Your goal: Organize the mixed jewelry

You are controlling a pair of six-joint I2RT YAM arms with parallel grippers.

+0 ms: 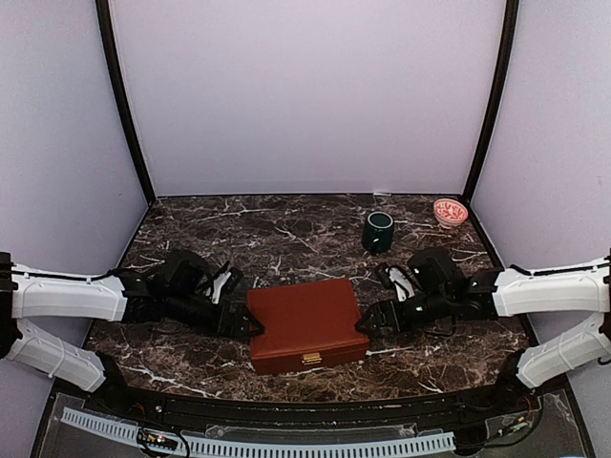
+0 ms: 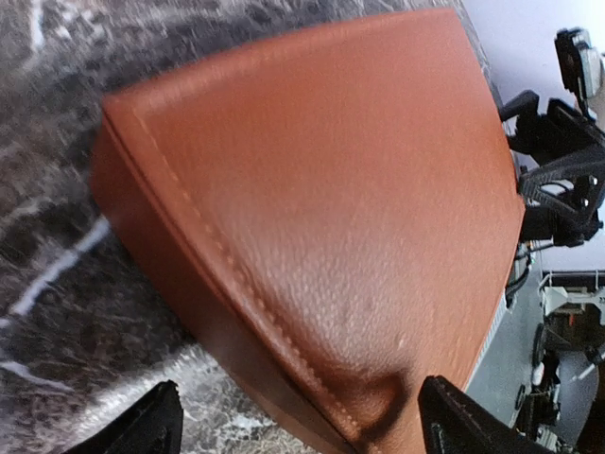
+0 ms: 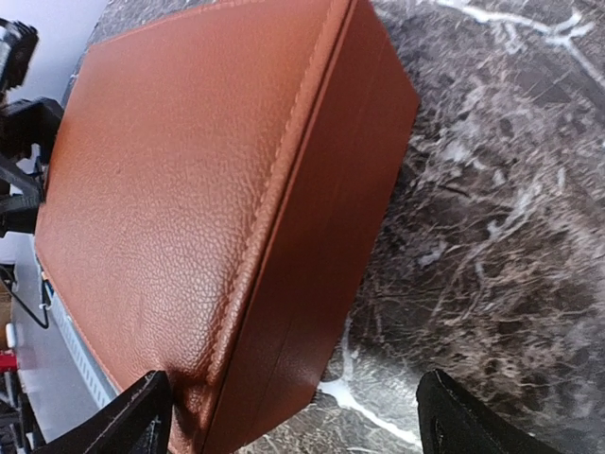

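The reddish-brown box [image 1: 305, 324] sits shut on the marble table, brass clasp facing the near edge. No jewelry shows; it is hidden or out of view. My left gripper [image 1: 250, 325] is open at the box's left side, its jaws straddling the box's corner [image 2: 378, 397]. My right gripper [image 1: 365, 322] is open at the box's right side, one finger over the lid and one over the table, astride the box's edge [image 3: 274, 378]. Neither gripper holds anything.
A dark green mug [image 1: 378, 232] stands behind the box to the right. A small pink patterned bowl [image 1: 450, 212] sits at the far right corner. Dark marble table [image 1: 191, 239] lies between purple walls.
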